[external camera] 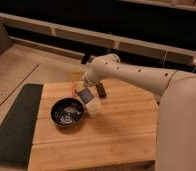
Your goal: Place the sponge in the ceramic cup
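The sponge (84, 94), a small grey-blue pad, hangs tilted at the end of my arm, just over the upper left rim of the ceramic cup (92, 108). The cup is small and cream-white and stands upright on the wooden table, right beside the black bowl. My gripper (83, 90) reaches down from the white arm and is shut on the sponge. The sponge and the arm's end cover the cup's mouth in part.
A wide black bowl (67, 112) sits left of the cup. A small black oblong object (100, 91) lies behind it, and a small red-orange object lies just left of the gripper. A dark mat (16, 122) covers the table's (111, 135) left side.
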`<state>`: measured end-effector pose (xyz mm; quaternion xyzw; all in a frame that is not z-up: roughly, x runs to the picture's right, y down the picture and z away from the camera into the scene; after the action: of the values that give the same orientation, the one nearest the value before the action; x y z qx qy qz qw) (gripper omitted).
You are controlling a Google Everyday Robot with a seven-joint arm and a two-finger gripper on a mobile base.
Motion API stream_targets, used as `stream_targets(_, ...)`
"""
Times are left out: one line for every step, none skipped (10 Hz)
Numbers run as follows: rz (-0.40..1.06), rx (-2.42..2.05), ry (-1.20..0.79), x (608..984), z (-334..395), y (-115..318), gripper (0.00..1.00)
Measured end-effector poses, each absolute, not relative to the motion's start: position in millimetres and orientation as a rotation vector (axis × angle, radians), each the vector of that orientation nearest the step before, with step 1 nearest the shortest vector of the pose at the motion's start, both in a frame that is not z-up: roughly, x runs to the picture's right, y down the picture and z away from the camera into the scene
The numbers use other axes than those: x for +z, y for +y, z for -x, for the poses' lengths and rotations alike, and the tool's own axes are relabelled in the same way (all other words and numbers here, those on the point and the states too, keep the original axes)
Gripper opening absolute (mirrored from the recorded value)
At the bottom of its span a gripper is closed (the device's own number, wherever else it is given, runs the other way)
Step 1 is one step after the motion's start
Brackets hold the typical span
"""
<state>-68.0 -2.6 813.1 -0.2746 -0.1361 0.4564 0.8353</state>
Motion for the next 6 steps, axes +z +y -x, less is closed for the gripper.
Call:
stream_targets(0.580,0.969,-0.289,812.5,62.6,0.8,0.00)
stream_targets(0.580,0.971,-0.288,812.6,59.3,3.1,0.00)
stream_targets(0.579,0.974,-0.287,812.8,56.0,4.8,0.00)
stream_targets(0.578,0.976,-0.287,813.0,54.1,5.9,0.00)
stream_targets(0.581,0.978,-0.287,814.0,53.6,7.8,0.00)
stream_targets(0.585,0.979,-0.289,815.3,53.5,9.8,0.00)
